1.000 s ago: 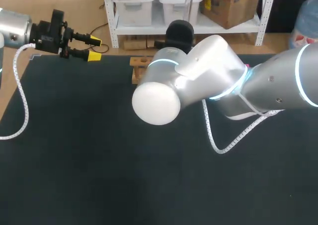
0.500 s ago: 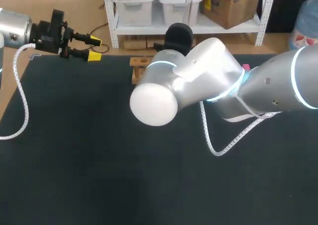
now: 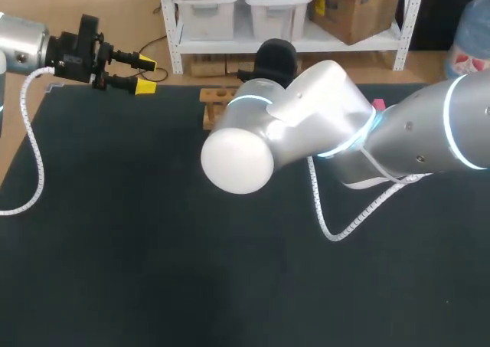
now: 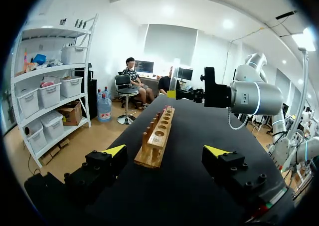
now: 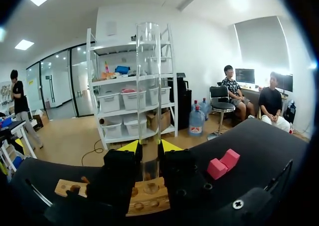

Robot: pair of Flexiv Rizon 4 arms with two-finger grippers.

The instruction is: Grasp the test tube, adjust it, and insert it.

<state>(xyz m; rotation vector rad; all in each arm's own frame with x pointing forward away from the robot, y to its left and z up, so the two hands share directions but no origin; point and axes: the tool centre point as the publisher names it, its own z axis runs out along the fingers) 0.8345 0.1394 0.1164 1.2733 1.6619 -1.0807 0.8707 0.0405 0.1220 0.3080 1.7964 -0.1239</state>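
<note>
From above, the left gripper (image 3: 145, 76) hangs open at the table's (image 3: 115, 247) far left corner, the right arm (image 3: 306, 132) bent over the far-edge rack (image 3: 213, 96); the left wrist view shows fingers (image 4: 114, 151) wide apart; the right gripper (image 5: 148, 146) clamps the upright tube (image 5: 148, 86) over the rack.

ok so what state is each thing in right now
clear glass test tube: upright, gripped, above the rack
long wooden test tube rack: visible holes empty
right gripper: shut on the tube
left gripper: open, empty
</note>
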